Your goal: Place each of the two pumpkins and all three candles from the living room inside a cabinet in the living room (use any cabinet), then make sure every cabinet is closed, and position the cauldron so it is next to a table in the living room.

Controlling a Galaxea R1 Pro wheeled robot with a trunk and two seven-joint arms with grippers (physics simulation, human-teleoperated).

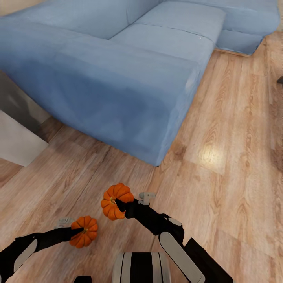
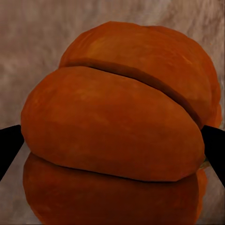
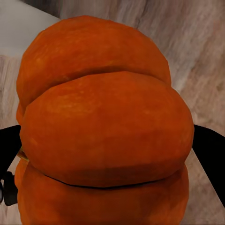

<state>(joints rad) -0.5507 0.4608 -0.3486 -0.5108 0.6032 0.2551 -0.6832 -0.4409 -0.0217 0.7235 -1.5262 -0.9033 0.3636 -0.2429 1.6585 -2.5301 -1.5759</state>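
Transit step: left hand (image 1: 78, 231) and right hand (image 1: 119, 205) each clamp a pumpkin beside the sofa (image 1: 118, 70); next, probably, locate the cabinet.

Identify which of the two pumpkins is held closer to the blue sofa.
The pumpkin in the right gripper: this right-hand pumpkin sits farther forward than the left-hand pumpkin.

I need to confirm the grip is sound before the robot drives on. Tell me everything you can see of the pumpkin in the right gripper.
The pumpkin is small, bright orange and deeply ribbed, with a matte skin. It hangs above the wood floor, clamped in the right gripper, whose dark fingers press its two sides in the right wrist view. It is turned with its yellowish centre facing up. Nothing else touches it; it is higher than the other pumpkin.
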